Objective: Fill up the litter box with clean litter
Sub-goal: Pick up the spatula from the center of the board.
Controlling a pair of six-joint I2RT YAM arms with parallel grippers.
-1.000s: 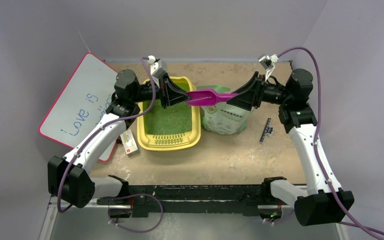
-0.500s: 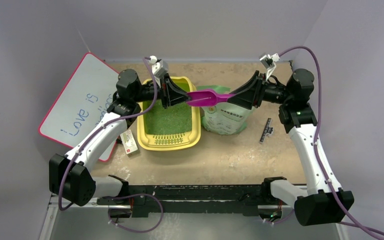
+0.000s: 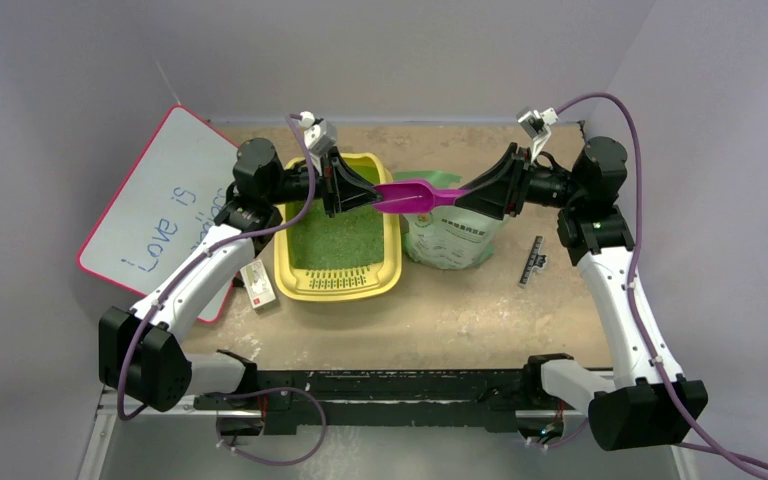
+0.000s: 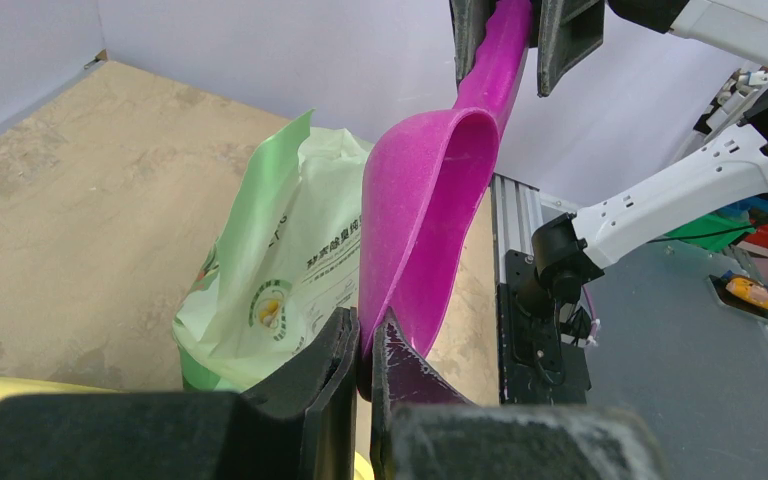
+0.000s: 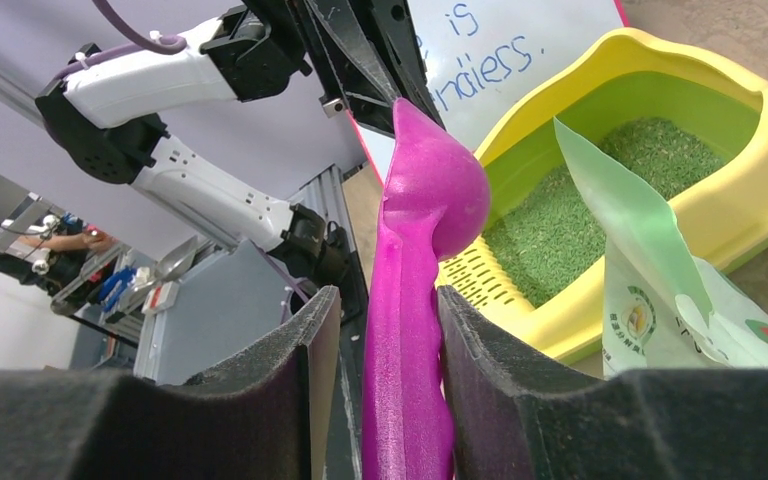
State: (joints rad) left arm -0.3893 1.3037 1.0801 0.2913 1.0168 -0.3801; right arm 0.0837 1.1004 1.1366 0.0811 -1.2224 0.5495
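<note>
The yellow litter box (image 3: 285, 262) (image 5: 750, 160) lies left of centre, with green clean litter (image 3: 338, 240) (image 5: 560, 240) across its floor. A purple scoop (image 3: 415, 194) (image 4: 425, 210) (image 5: 415, 300) hangs in the air between both arms, above the box's right rim and the pale green bag (image 3: 450, 235) (image 4: 280, 270). My left gripper (image 3: 372, 198) (image 4: 365, 345) is shut on the tip of the scoop's bowl. My right gripper (image 3: 460, 195) (image 5: 388, 295) straddles the handle. Its right finger touches the handle, and a gap shows at the left finger. The scoop bowl looks empty.
A white board with a pink edge (image 3: 155, 215) leans at the left. A small white box (image 3: 258, 283) lies by the litter box's near left corner. A dark ruler (image 3: 532, 262) lies right of the bag. The bag's torn flap (image 5: 620, 200) stands up near the scoop.
My right gripper's jaws have narrowed around the scoop handle. The left gripper, scoop and both arms have hardly moved.
</note>
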